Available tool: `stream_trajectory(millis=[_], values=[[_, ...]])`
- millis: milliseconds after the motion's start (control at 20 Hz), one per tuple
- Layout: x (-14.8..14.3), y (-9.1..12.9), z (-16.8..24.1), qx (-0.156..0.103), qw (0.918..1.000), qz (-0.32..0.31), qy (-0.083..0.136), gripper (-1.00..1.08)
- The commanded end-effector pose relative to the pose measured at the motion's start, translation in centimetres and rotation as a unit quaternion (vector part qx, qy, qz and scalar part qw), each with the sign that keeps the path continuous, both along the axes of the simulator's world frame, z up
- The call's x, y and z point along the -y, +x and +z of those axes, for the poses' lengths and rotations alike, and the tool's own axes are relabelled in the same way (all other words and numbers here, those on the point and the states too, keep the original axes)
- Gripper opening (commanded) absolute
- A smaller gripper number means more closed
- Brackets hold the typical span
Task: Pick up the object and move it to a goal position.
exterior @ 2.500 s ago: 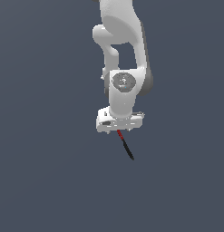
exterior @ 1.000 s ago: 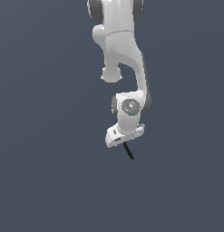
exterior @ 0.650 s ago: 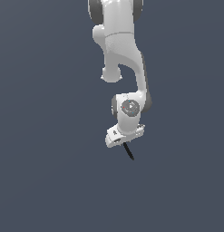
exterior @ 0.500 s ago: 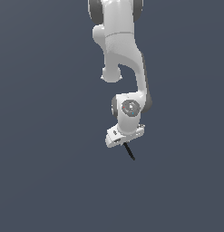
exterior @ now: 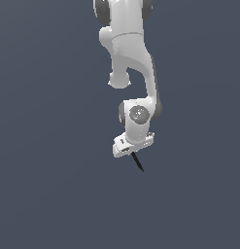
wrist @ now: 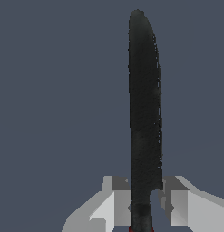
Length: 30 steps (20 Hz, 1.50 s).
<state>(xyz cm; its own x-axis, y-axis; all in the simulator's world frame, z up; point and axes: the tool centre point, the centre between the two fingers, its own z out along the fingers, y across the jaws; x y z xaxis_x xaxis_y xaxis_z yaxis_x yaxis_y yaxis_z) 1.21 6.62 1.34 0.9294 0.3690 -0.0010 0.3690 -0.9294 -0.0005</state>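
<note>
- Exterior view: the white arm reaches down from the top edge against a plain dark grey-blue backdrop, and the gripper sits at its lowest end.
- Exterior view: the object, a thin black stick, juts out from under the gripper, slanting down toward the exterior view's right with its pointed tip lowest. Its red end is not visible here.
- Wrist view: the two pale fingers are clamped on the object from either side, near its lower end.
- Wrist view: the long black blade extends straight away from the gripper, and a sliver of red shows just below the fingers.
</note>
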Motion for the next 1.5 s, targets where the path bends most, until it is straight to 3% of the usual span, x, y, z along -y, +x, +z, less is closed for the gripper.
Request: stream_trajectory(millis=[0, 550, 1450], values=[[0.4, -0.2, 0.6, 0.001, 1.0000, 0.000, 0.000, -1.00], [4.9, -2.4, 6.2, 0.001, 1.0000, 0.000, 0.000, -1.00], [17.7, -8.6, 22.8, 0.001, 1.0000, 0.000, 0.001, -1.00]])
